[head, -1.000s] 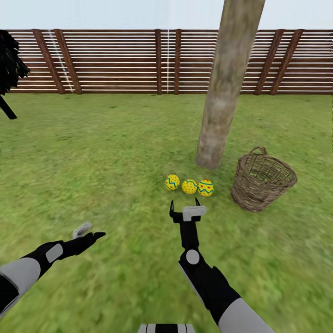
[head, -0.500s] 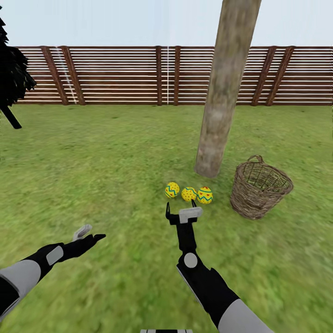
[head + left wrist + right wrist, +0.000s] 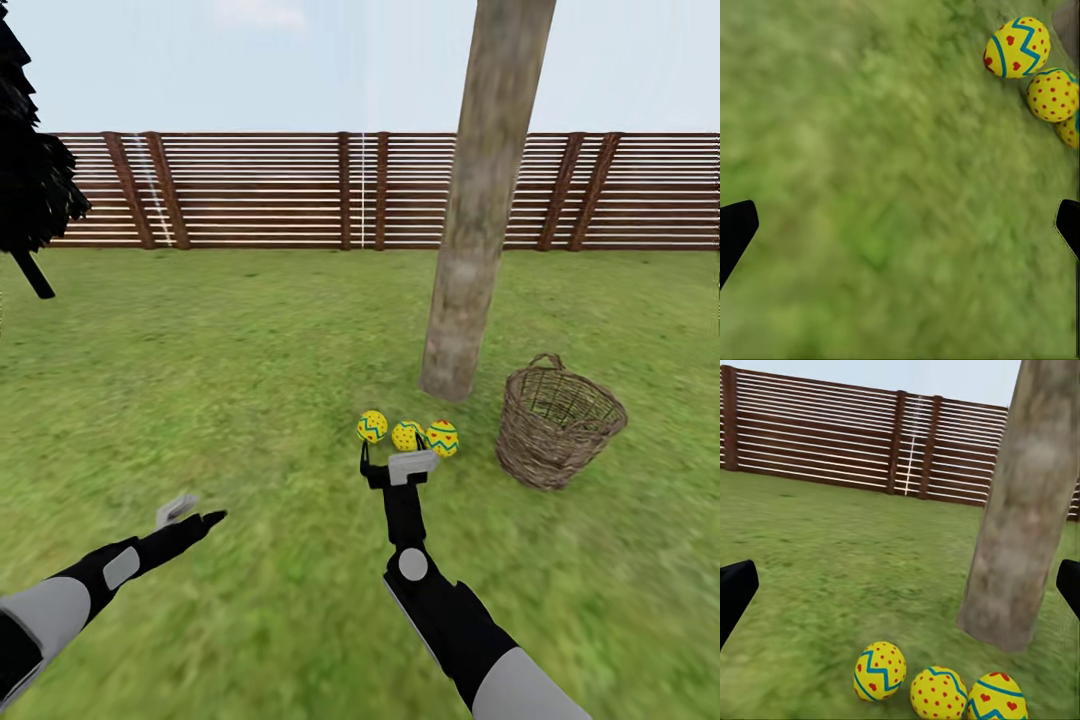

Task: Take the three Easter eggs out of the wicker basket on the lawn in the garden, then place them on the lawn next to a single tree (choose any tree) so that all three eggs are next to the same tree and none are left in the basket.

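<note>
Eggs (image 3: 406, 435) lie in a row by the tree (image 3: 470, 250), basket (image 3: 557, 425) beside; both grippers' fingers spread wide, empty.

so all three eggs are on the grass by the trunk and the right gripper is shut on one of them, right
Not quite. The right gripper is open and holds nothing, as the head view shows; the three eggs do lie on the lawn by the tree.

Grass (image 3: 250, 350) mottled green, flat, extending to a brown horizontal-slat fence (image 3: 260, 190) with angled braces. Dark-foliaged conifer (image 3: 30, 170) at the far left corner. Sky (image 3: 300, 60) pale blue, light even.
</note>
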